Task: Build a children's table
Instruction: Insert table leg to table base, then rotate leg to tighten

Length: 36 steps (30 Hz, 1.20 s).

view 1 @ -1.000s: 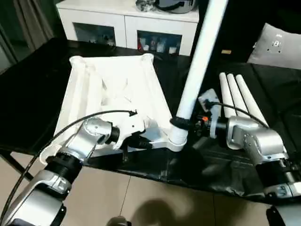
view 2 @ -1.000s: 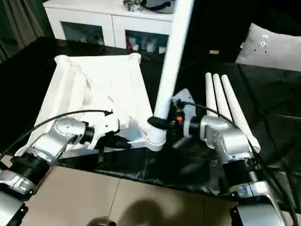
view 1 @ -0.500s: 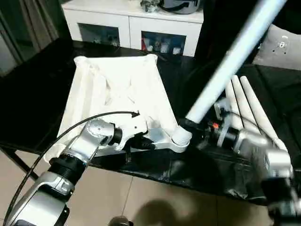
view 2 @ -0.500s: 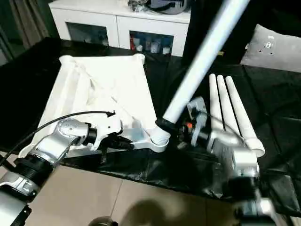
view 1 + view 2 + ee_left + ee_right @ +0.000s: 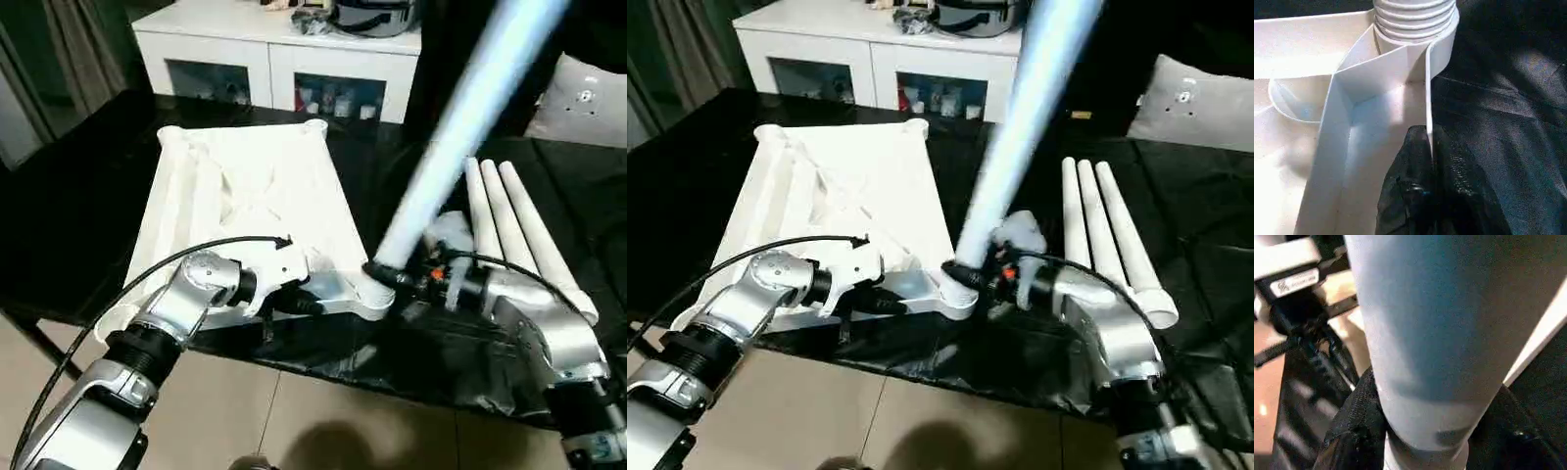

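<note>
**Leg at near-right corner socket, both grippers engaged**

Small white plastic rectangular table top (image 5: pixel 245 211) lies upside down, ribbed underside up, on the black-covered counter (image 5: pixel 69 225). Its near edge sits close to the counter's front edge.

Right gripper (image 5: pixel 392 276): fingers about half spread, clamped around the lower end of a long round tapered white plastic leg (image 5: pixel 460 127). The leg rises from the top's near-right corner socket (image 5: pixel 372 292) and leans up and to the right, out past the top of the head views. The right wrist view has black fingers (image 5: pixel 1352 431) on either side of the leg shaft, in contact. The leg's foot meets the threaded collar at the socket; can't tell how deep it is seated.

Left gripper (image 5: pixel 299 304): fully closed, pinching the thin upright rim wall of the table top on the near edge, just left of that same corner socket. The left wrist view has a black fingertip (image 5: pixel 1410 181) pressed against the rim wall, with the ribbed threaded collar (image 5: pixel 1413 19) of the socket right ahead.

Three more white tapered legs (image 5: pixel 514 230) lie side by side on the counter, right of the table top, touching each other, behind the right forearm.

Background: white low cabinet with glass doors (image 5: pixel 284 69) beyond the counter, clutter on top of it.
</note>
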Available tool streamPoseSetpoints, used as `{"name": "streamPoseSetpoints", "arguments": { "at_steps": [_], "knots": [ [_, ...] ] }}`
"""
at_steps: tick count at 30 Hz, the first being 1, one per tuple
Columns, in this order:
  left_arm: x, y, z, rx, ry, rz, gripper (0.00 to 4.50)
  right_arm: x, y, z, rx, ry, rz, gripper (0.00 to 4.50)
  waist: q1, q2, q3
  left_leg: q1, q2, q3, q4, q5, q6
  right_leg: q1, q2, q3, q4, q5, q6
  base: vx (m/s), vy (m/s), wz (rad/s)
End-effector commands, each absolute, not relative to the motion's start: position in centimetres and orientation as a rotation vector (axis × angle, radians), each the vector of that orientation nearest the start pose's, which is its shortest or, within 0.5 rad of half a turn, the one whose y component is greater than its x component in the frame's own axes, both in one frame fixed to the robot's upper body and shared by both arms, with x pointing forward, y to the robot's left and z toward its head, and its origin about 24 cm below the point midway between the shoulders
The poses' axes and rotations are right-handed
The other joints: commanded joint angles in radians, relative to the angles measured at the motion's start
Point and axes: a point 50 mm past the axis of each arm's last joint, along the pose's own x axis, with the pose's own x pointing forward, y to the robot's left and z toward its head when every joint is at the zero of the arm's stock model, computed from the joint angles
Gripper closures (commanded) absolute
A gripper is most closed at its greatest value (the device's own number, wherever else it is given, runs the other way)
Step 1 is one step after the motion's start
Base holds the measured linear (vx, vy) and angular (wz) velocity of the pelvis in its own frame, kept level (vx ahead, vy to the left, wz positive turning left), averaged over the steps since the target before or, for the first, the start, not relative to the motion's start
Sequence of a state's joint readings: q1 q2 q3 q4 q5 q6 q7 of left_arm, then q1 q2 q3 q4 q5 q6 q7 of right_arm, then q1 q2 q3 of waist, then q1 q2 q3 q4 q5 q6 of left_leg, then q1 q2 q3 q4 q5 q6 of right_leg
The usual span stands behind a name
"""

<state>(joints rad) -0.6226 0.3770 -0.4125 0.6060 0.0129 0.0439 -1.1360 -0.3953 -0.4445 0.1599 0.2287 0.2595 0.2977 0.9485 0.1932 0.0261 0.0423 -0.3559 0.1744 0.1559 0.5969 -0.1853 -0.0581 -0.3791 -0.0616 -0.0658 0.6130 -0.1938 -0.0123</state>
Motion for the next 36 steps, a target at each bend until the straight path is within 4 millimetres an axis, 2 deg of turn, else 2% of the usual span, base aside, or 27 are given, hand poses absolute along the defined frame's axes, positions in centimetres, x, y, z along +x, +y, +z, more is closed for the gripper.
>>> {"name": "streamPoseSetpoints", "arguments": {
  "at_steps": [1, 2, 5, 9, 11, 15, 16, 18, 20, 22, 23, 24, 25, 26, 28, 29, 30, 31, 33, 34, 36],
  "knots": [
    [31.8, 12.0, 5.3, 0.568, 0.428, -1.388, 4.5, 28.5, -16.2, 3.5, -0.153, 0.526, 1.072, 2.64, -0.009, -0.001, -0.051, 0.013, 0.063, -0.024, -0.091, -0.33, -0.018, 0.026, -0.104, 0.058, -0.095, -0.412, -0.134, 0.0, 0.0, 0.0],
    [31.8, 12.0, 5.3, 0.574, 0.43, -1.391, 4.5, 28.5, -16.2, 3.5, -0.153, 0.533, 1.082, 2.64, -0.009, -0.001, -0.054, 0.01, 0.065, -0.023, -0.091, -0.303, -0.017, 0.028, -0.102, 0.058, -0.089, -0.344, -0.15, 0.0, 0.0, 0.0],
    [32.0, 12.2, 5.6, 0.586, 0.434, -1.401, 4.5, 28.5, -15.7, 3.4, -0.128, 0.562, 1.126, 2.64, -0.008, -0.001, -0.055, 0.011, 0.062, -0.016, -0.087, -0.278, -0.009, 0.029, -0.098, 0.057, -0.081, -0.259, -0.18, 0.0, 0.0, 0.0],
    [32.5, 12.3, 5.9, 0.587, 0.437, -1.408, 4.5, 28.8, -15.3, 3.3, -0.129, 0.59, 1.162, 2.64, -0.008, -0.002, -0.054, 0.01, 0.058, -0.016, -0.087, -0.275, -0.007, 0.032, -0.099, 0.055, -0.085, -0.3, -0.176, 0.0, 0.0, 0.0],
    [32.7, 12.4, 6.0, 0.586, 0.439, -1.407, 4.5, 28.8, -15.3, 3.2, -0.139, 0.604, 1.175, 2.64, -0.009, -0.001, -0.051, 0.013, 0.062, -0.017, -0.09, -0.297, -0.014, 0.029, -0.101, 0.057, -0.09, -0.343, -0.165, 0.0, 0.0, 0.0],
    [32.9, 12.6, 6.1, 0.583, 0.439, -1.394, 4.5, 28.8, -15.2, 3.3, -0.136, 0.596, 1.175, 2.64, -0.009, -0.001, -0.051, 0.015, 0.065, -0.019, -0.093, -0.311, -0.021, 0.029, -0.102, 0.059, -0.09, -0.338, -0.168, 0.0, 0.0, 0.0],
    [32.9, 12.6, 6.2, 0.579, 0.437, -1.389, 4.5, 28.8, -15.3, 3.3, -0.131, 0.593, 1.171, 2.64, -0.011, -0.005, -0.051, 0.015, 0.065, -0.019, -0.094, -0.309, -0.021, 0.03, -0.102, 0.058, -0.089, -0.334, -0.169, 0.0, 0.0, 0.0],
    [33.0, 12.6, 6.1, 0.564, 0.436, -1.38, 4.5, 28.8, -15.3, 3.3, -0.125, 0.587, 1.157, 2.64, -0.011, 0.0, -0.052, 0.014, 0.065, -0.019, -0.094, -0.306, -0.021, 0.029, -0.102, 0.059, -0.087, -0.326, -0.173, 0.0, 0.0, 0.0],
    [33.0, 12.6, 6.0, 0.537, 0.439, -1.357, 4.5, 29.0, -15.3, 3.2, -0.122, 0.581, 1.096, 2.64, -0.012, -0.001, -0.05, 0.015, 0.065, -0.018, -0.095, -0.313, -0.023, 0.028, -0.101, 0.06, -0.089, -0.327, -0.174, 0.0, 0.0, 0.0],
    [32.8, 12.2, 5.7, 0.466, 0.438, -1.316, 4.5, 29.6, -14.9, 3.2, -0.091, 0.557, 0.96, 2.64, -0.015, 0.01, -0.047, 0.019, 0.063, -0.019, -0.097, -0.337, -0.035, 0.025, -0.102, 0.06, -0.092, -0.364, -0.17, 0.0, 0.0, 0.0],
    [32.7, 12.0, 5.6, 0.443, 0.436, -1.302, 4.5, 29.9, -14.7, 3.2, -0.074, 0.551, 0.91, 2.64, -0.022, 0.004, -0.045, 0.019, 0.062, -0.021, -0.1, -0.358, -0.043, 0.025, -0.102, 0.059, -0.095, -0.395, -0.165, 0.0, 0.0, 0.0],
    [32.7, 11.9, 5.6, 0.441, 0.436, -1.301, 4.5, 29.9, -14.7, 3.2, -0.073, 0.551, 0.907, 2.64, -0.027, 0.002, -0.044, 0.02, 0.062, -0.022, -0.102, -0.368, -0.046, 0.025, -0.104, 0.058, -0.097, -0.416, -0.162, 0.0, 0.0, 0.0],
    [32.3, 10.4, 5.0, 0.369, 0.445, -1.217, 4.5, 31.0, -13.8, 3.4, -0.008, 0.539, 0.724, 2.64, -0.041, 0.01, -0.041, 0.022, 0.062, -0.026, -0.104, -0.403, -0.055, 0.02, -0.106, 0.061, -0.101, -0.486, -0.146, 0.0, 0.0, 0.0],
    [32.3, 10.4, 4.9, 0.366, 0.445, -1.213, 4.5, 31.0, -13.7, 3.4, -0.005, 0.539, 0.718, 2.64, -0.045, 0.009, -0.041, 0.018, 0.064, -0.03, -0.106, -0.407, -0.063, 0.022, -0.106, 0.057, -0.099, -0.491, -0.147, 0.0, 0.0, 0.0],
    [32.2, 8.0, 4.8, 0.334, 0.41, -1.128, 4.5, 31.9, -12.7, 3.5, 0.017, 0.527, 0.624, 2.64, -0.059, 0.006, -0.039, 0.026, 0.056, -0.031, -0.103, -0.435, -0.065, 0.014, -0.104, 0.052, -0.113, -0.561, -0.116, 0.0, 0.0, 0.0],
    [32.2, 7.7, 4.8, 0.329, 0.408, -1.117, 4.5, 31.9, -12.6, 3.5, 0.019, 0.527, 0.616, 2.64, -0.068, 0.005, -0.037, 0.022, 0.054, -0.033, -0.103, -0.442, -0.064, 0.014, -0.104, 0.049, -0.117, -0.583, -0.106, 0.0, 0.0, 0.0],
    [32.3, 7.3, 4.9, 0.32, 0.404, -1.096, 4.5, 32.1, -12.4, 3.5, 0.02, 0.527, 0.602, 2.64, -0.069, 0.001, -0.037, 0.021, 0.052, -0.031, -0.101, -0.444, -0.06, 0.014, -0.102, 0.047, -0.12, -0.599, -0.094, 0.0, 0.0, 0.0],
    [32.4, 6.3, 4.9, 0.31, 0.397, -1.065, 4.5, 32.3, -12.2, 3.4, 0.021, 0.529, 0.573, 2.64, -0.073, -0.009, -0.038, 0.027, 0.047, -0.028, -0.097, -0.433, -0.041, 0.008, -0.104, 0.047, -0.132, -0.632, -0.071, 0.0, 0.0, 0.0],
    [32.5, 5.2, 5.1, 0.32, 0.385, -1.025, 4.5, 32.5, -12.0, 3.2, 0.021, 0.541, 0.541, 2.64, -0.08, -0.008, -0.037, 0.019, 0.047, -0.029, -0.1, -0.421, -0.036, 0.009, -0.1, 0.045, -0.132, -0.623, -0.059, 0.0, 0.0, 0.0],
    [32.6, 5.0, 5.1, 0.322, 0.383, -1.016, 4.5, 32.5, -11.9, 3.2, 0.019, 0.544, 0.536, 2.64, -0.08, -0.011, -0.036, 0.024, 0.045, -0.026, -0.098, -0.419, -0.028, 0.004, -0.099, 0.047, -0.137, -0.63, -0.052, 0.0, 0.0, 0.0],
    [32.5, 5.0, 5.2, 0.332, 0.388, -1.004, 4.5, 32.6, -11.7, 3.3, 0.019, 0.547, 0.522, 2.64, -0.08, -0.009, -0.037, 0.022, 0.045, -0.026, -0.099, -0.408, -0.023, 0.006, -0.1, 0.048, -0.136, -0.626, -0.05, 0.0, 0.0, 0.0]
  ]
}}
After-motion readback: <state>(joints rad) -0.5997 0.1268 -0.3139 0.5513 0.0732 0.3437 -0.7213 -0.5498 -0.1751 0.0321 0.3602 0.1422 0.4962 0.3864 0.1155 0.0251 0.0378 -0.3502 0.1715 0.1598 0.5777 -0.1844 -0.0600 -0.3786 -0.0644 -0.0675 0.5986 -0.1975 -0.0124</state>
